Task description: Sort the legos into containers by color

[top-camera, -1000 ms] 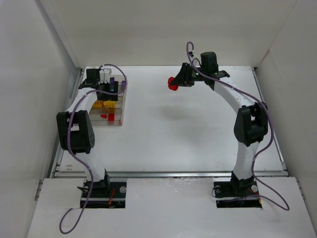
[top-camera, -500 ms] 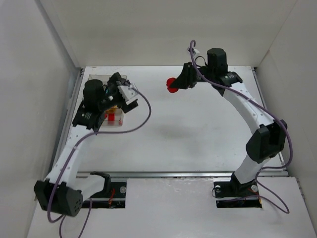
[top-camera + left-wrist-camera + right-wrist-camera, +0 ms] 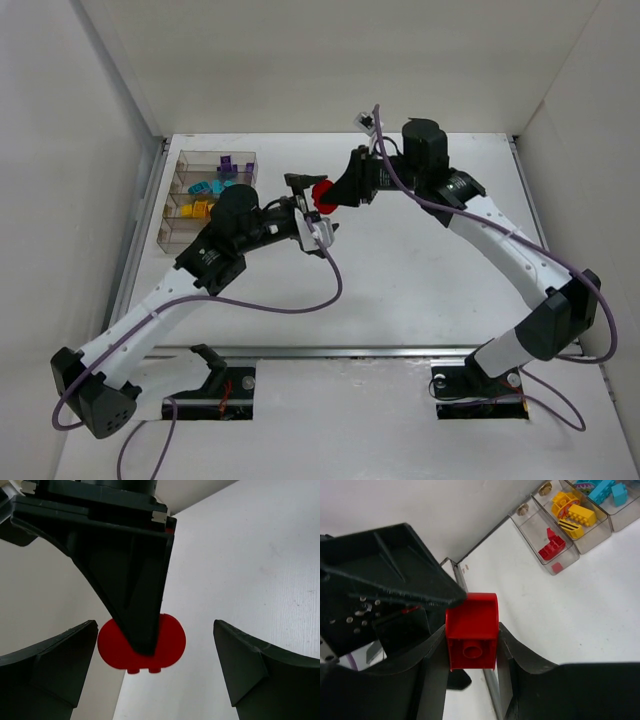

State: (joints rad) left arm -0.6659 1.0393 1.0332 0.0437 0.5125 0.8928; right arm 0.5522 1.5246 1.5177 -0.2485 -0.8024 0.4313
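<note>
My right gripper (image 3: 333, 193) is shut on a red lego (image 3: 321, 195) with a rounded top and holds it in the air over the middle of the table. In the right wrist view the brick (image 3: 471, 629) sits squeezed between the fingers of that gripper (image 3: 471, 647). My left gripper (image 3: 303, 198) is open right beside it. In the left wrist view its jaws (image 3: 155, 630) stand wide on either side of the brick (image 3: 172, 640), apart from it. The clear four-compartment tray (image 3: 172, 236) at far left holds purple (image 3: 227, 164), cyan (image 3: 208, 187) and yellow (image 3: 200, 209) bricks.
The tray also shows in the right wrist view (image 3: 577, 555), with red (image 3: 551, 545), yellow (image 3: 572, 511) and cyan (image 3: 605, 489) bricks in separate compartments. White walls enclose the table on three sides. The left arm crosses over the tray's near right corner.
My left arm has swung from over the tray to the right, bringing its open gripper up to the red brick. My right gripper has carried the brick slightly left and nearer.
</note>
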